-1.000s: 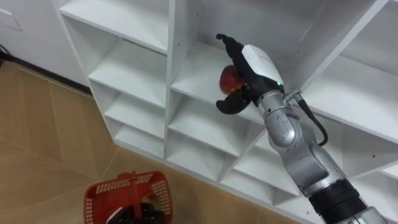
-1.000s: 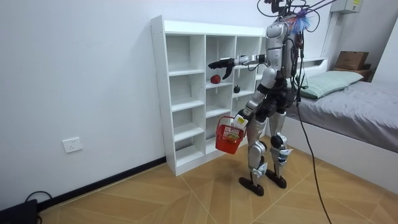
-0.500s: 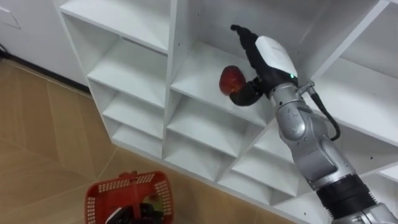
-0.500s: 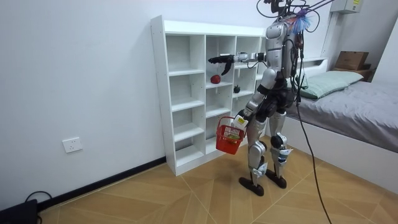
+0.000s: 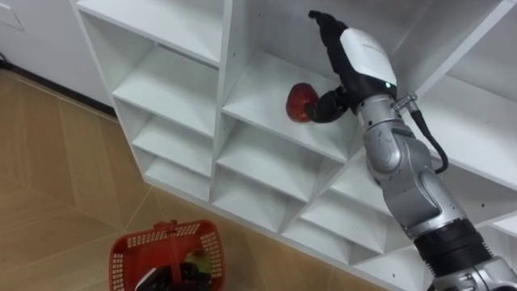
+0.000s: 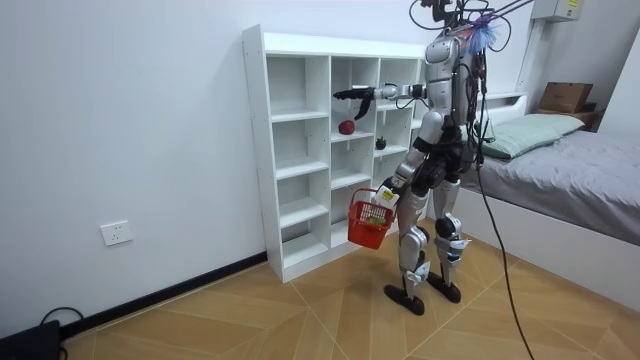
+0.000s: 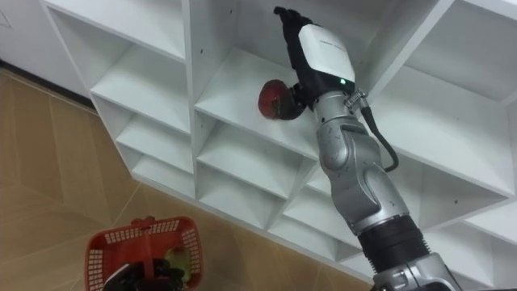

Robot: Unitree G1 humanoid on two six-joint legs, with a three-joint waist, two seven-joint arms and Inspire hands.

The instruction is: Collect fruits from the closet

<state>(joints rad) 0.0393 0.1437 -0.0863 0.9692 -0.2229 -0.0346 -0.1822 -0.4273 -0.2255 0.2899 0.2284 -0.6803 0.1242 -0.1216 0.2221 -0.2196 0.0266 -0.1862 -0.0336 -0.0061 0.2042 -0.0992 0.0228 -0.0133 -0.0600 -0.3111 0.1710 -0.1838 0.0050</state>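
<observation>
A red apple (image 5: 300, 101) lies on a board of the white shelf unit (image 5: 242, 97), in an upper middle compartment. My right hand (image 5: 359, 61) reaches into that compartment, open, with its fingers pointing level above the apple and its thumb at the apple's right side. My left hand (image 5: 161, 280) shows low down, shut on the handle of a red basket (image 5: 129, 250) that hangs in front of the lower shelves. A green fruit (image 5: 196, 263) lies in the basket. In the room view I stand upright facing the shelf unit (image 6: 300, 150), with the apple (image 6: 346, 127) at chest height.
A small dark fruit (image 6: 380, 143) sits in the compartment to the right of the apple's in the room view. A bed (image 6: 580, 190) stands behind me at the room view's right. Wooden floor (image 5: 48, 186) lies before the shelves.
My right hand has risen and shifted right, from cupping the apple to being held just above and beside it with fingers pointing level. The apple stays on its board. The basket hangs as before.
</observation>
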